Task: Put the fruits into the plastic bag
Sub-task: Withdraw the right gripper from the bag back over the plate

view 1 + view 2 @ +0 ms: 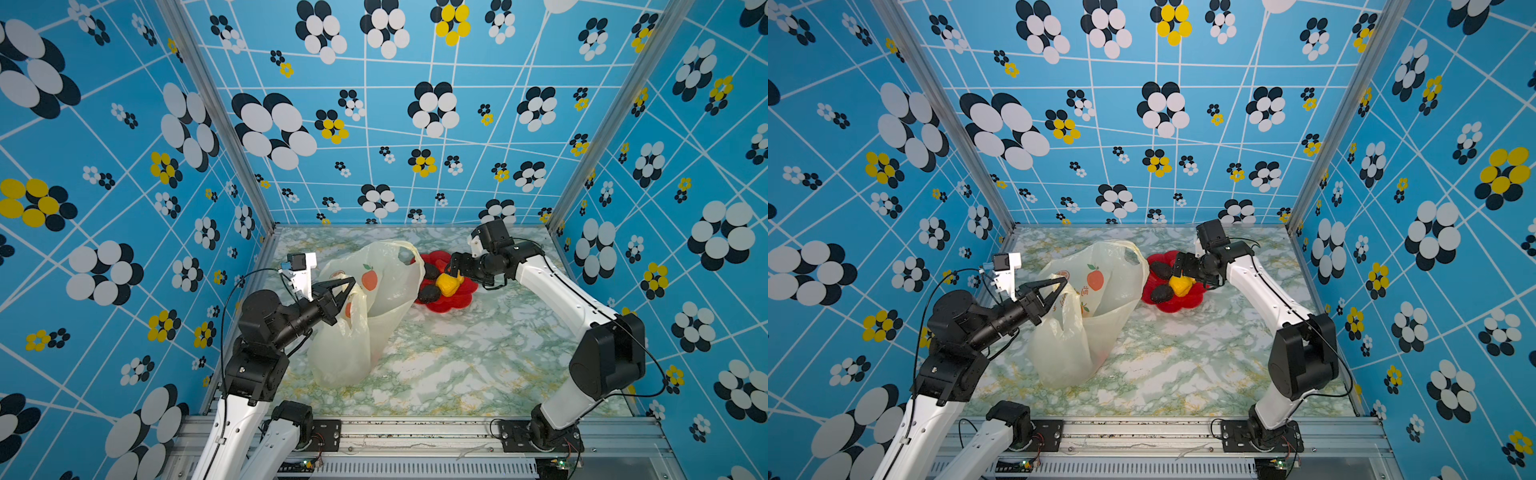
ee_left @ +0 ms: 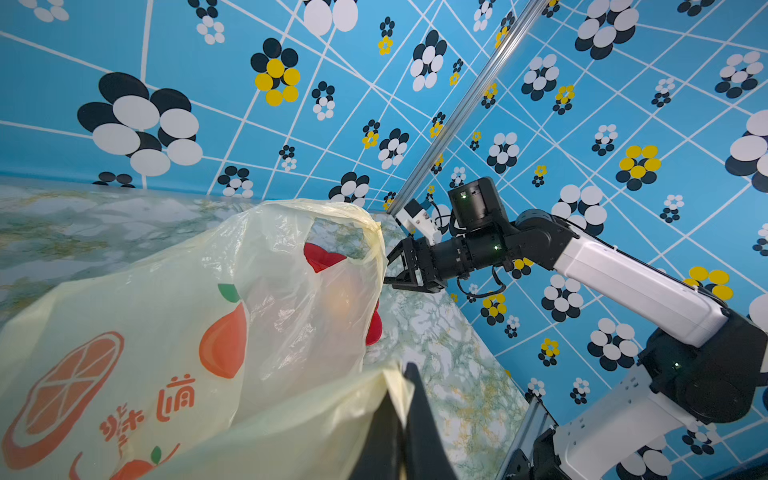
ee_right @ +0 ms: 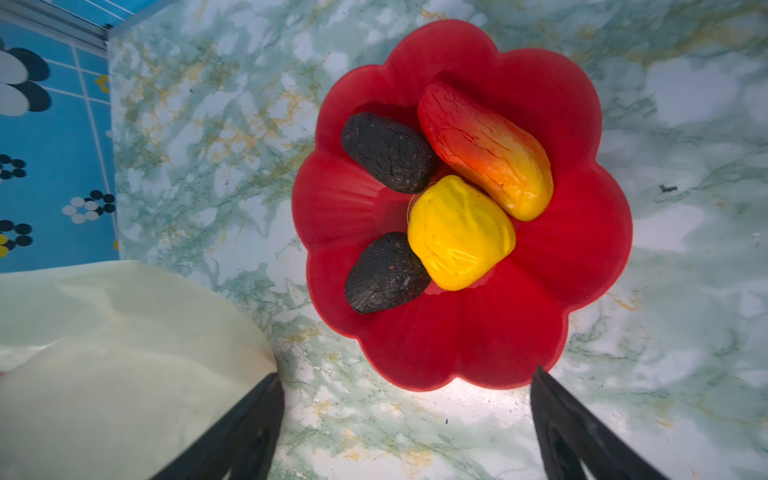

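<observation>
Fruits (image 3: 449,199) are lying on the red plate (image 3: 540,324) at centre frame in the right wrist view, above the right gripper (image 3: 407,415), whose jaws are standing wide apart, touching nothing. Left gripper (image 1: 351,284) is pinching shut on the plastic bag (image 1: 374,316), centre left in both top views. Red writing on the bag is showing, unreadable.

Printed matter: plastic bag only.
The plastic bag (image 2: 124,332) carries red-orange East Asian characters (image 2: 149,409) beside an orange-slice print (image 2: 58,399) in the left wrist view; two characters are fairly clear, and I cannot tell their exact reading. In both top views this writing is too small to read. No label, brand, number or sign is legible on any other item.
</observation>
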